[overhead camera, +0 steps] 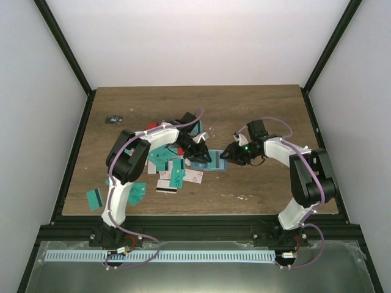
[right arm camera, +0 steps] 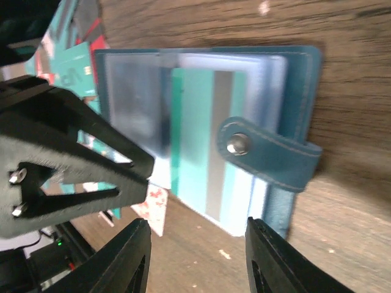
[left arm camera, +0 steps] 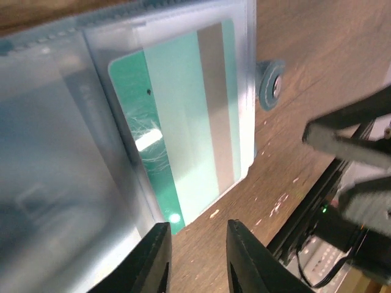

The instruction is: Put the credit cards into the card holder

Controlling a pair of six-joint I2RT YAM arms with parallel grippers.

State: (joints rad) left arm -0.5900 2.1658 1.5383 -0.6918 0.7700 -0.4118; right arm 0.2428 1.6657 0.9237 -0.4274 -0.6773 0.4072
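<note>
Top external view: one card holder (overhead camera: 215, 161) lies open on the wooden table (overhead camera: 244, 104), near its middle, between the left gripper (overhead camera: 200, 152) and the right gripper (overhead camera: 227, 154). Loose credit cards (overhead camera: 174, 171) overlap in a heap just left of the holder, so their number cannot be told. A few more teal cards (overhead camera: 95, 198) (overhead camera: 137, 190) lie apart at the near left. One small dark object (overhead camera: 113, 119) sits at the far left.

Left wrist view: the card holder (left arm camera: 49, 122) shows clear pockets, and one teal card (left arm camera: 183, 122) with a grey stripe sits inside the pocket. The card's long axis runs away from the fingers, slightly tilted, with the stripe parallel to it. One round snap (left arm camera: 270, 82) lies just beside the pocket. The left gripper (left arm camera: 198, 235) has its fingers apart, closed on nothing.

Right wrist view: the blue-teal cover (right arm camera: 302, 79) frames the same pocketed card (right arm camera: 195, 134), its long axis again running away from the fingers. One strap (right arm camera: 275, 155) folds across the pocket. The right gripper (right arm camera: 197, 229) also has its fingers apart, above the holder's near edge and not clamped on it.
</note>
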